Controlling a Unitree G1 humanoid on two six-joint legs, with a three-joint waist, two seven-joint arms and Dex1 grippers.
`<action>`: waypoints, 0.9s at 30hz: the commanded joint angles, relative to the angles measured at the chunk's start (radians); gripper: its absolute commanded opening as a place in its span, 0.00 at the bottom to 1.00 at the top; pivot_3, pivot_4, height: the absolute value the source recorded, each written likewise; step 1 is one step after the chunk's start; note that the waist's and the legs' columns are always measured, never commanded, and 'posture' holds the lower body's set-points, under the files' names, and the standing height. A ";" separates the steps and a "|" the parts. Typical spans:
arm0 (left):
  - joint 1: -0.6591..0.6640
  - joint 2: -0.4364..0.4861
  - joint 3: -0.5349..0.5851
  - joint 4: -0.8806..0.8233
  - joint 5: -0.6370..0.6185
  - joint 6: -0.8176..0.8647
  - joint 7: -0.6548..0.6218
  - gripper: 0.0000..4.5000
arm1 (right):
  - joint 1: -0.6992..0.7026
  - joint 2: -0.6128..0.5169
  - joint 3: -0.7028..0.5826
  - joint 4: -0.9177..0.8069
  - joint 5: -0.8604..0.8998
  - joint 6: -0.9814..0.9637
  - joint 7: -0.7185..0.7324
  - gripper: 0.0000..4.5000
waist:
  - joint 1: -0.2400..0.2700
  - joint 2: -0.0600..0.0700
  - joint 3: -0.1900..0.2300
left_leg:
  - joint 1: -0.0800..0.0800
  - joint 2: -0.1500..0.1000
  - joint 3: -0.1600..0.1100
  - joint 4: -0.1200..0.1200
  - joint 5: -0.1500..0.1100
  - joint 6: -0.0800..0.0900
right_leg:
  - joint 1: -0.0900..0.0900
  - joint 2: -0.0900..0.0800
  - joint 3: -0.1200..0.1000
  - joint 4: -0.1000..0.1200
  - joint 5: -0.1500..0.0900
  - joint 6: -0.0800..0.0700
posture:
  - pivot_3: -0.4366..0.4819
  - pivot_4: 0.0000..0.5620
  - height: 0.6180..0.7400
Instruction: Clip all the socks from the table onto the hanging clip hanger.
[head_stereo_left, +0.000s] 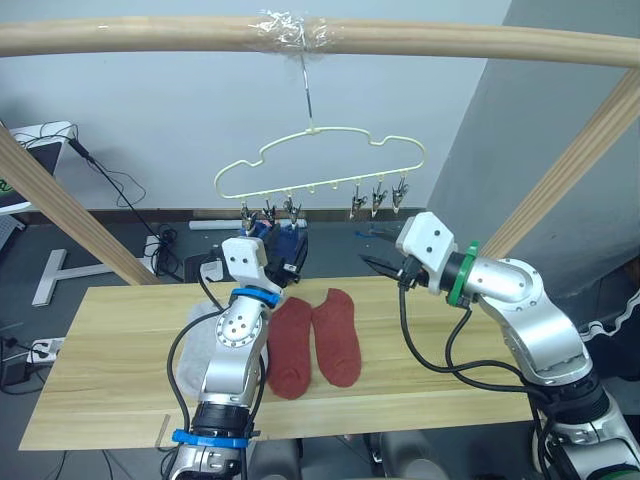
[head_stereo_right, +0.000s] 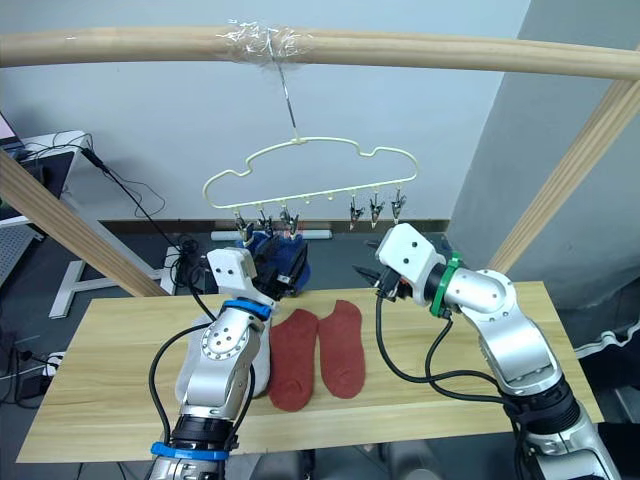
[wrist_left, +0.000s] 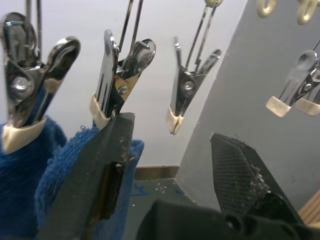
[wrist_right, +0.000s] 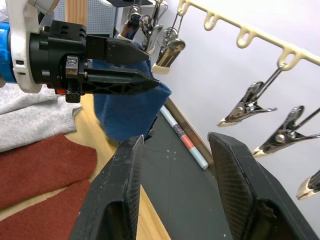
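Blue socks (head_stereo_left: 287, 247) clipped on clip hanger (head_stereo_left: 320, 170). Left gripper (wrist_right: 131, 64) raised beside them, fingers apart. Right gripper (head_stereo_left: 378, 268) at 3 o'clock, fingers apart, empty. Red socks (head_stereo_left: 315, 340) laid on table (head_stereo_left: 100, 360).

The left arm (head_stereo_left: 238, 340) hides most of the grey socks (head_stereo_left: 200, 350).

No readable text, label, brand, number or sign anywhere. Arm housings, clips, socks and bench bare of markings.
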 joint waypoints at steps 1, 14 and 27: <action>-0.041 0.012 0.006 0.003 0.008 -0.036 -0.003 0.59 | -0.017 -0.013 -0.034 -0.045 0.017 -0.009 0.000 0.48 | -0.001 0.000 0.000 | 0.000 0.000 0.000 0.000 0.000 0.000 | 0.000 0.000 0.000 0.000 0.000 0.000 | 0.35 0.31 0.71; -0.107 0.027 0.009 -0.010 0.052 -0.036 0.031 0.59 | -0.031 -0.044 -0.056 -0.030 0.068 -0.037 0.046 0.48 | -0.012 0.000 0.000 | 0.000 0.000 0.000 0.000 0.000 0.000 | 0.000 0.000 0.000 0.000 0.000 0.000 | 0.35 0.31 0.71; -0.136 0.026 0.009 -0.002 0.062 -0.033 0.063 0.59 | -0.044 -0.031 -0.045 -0.010 0.120 -0.078 0.096 0.48 | -0.012 0.000 0.000 | 0.000 0.000 0.000 0.000 0.000 0.000 | 0.000 0.000 0.000 0.000 0.000 0.000 | 0.37 0.30 0.71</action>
